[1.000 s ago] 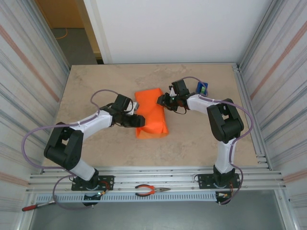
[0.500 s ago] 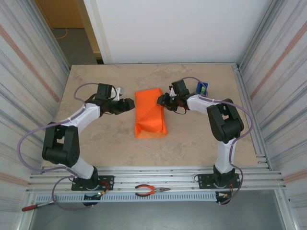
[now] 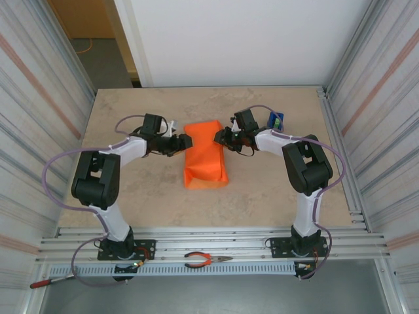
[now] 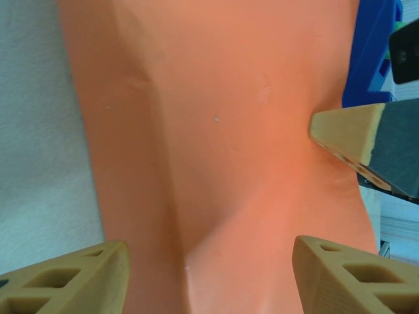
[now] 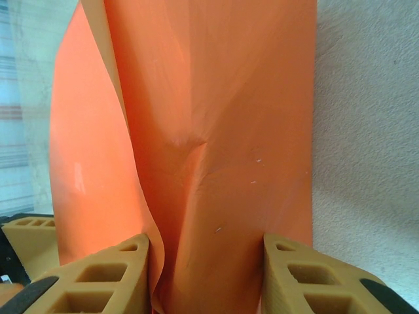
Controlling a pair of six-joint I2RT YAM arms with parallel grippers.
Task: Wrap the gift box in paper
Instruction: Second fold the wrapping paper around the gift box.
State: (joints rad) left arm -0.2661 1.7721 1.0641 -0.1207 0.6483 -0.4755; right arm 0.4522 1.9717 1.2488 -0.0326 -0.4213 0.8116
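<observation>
The orange paper [image 3: 205, 157] lies folded into a long parcel in the middle of the table; the gift box is hidden under it. My left gripper [image 3: 186, 142] is at the parcel's far left edge. In the left wrist view its jaws [image 4: 209, 275] stand wide open over the creased paper [image 4: 216, 131]. My right gripper [image 3: 220, 137] is at the parcel's far right edge, opposite the left one. In the right wrist view it [image 5: 206, 268] is shut on the bunched paper [image 5: 209, 118], both fingers pressing the folds. One right finger [image 4: 347, 134] touches the paper's side in the left wrist view.
A blue tape dispenser [image 3: 275, 120] stands on the table behind the right gripper, also seen as [image 4: 373, 52]. Orange-handled pliers [image 3: 206, 260] and a red-handled tool [image 3: 40, 283] lie on the front rail. Striped fabric curtains close both sides.
My left gripper left the parcel's left middle, swung out left, then came back to its far left edge with jaws wider. The right gripper and the parcel stayed put.
</observation>
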